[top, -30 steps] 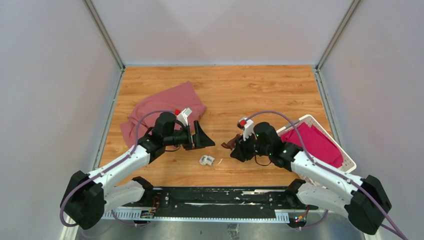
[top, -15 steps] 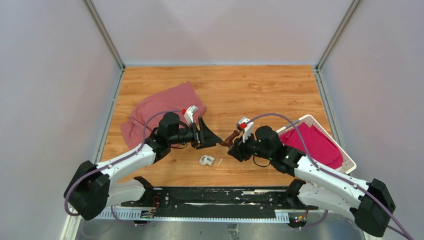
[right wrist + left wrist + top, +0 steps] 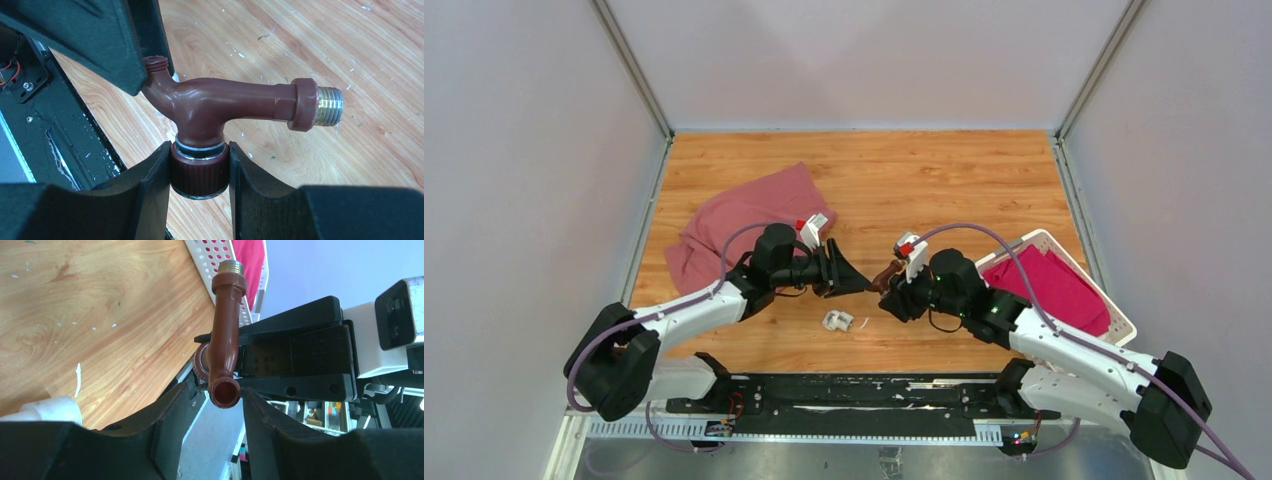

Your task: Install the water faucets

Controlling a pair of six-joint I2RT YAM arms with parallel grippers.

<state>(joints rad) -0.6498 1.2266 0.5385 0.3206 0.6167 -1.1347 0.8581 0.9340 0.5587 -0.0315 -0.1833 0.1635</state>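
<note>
The water faucet (image 3: 885, 277), a reddish-brown tap with a silvery threaded end, hangs above the table between the two arms. My right gripper (image 3: 896, 298) is shut on its ribbed knob (image 3: 199, 175), with the tap's body (image 3: 220, 102) lying crosswise above the fingers. My left gripper (image 3: 856, 282) has its jaws either side of the spout mouth (image 3: 224, 394); a narrow gap shows on one side, so it stands open. The white pipe fitting (image 3: 837, 320) lies on the wood below and also shows at the edge of the left wrist view (image 3: 50, 410).
A pink-red cloth (image 3: 744, 215) lies crumpled at the left of the table. A white slatted basket (image 3: 1116, 318) holding a red cloth (image 3: 1049, 285) stands at the right. A black rail (image 3: 844, 395) runs along the near edge.
My left arm has moved right to the tap and its jaws have narrowed around the spout. The right gripper has turned the tap's spout towards it and kept its hold.
</note>
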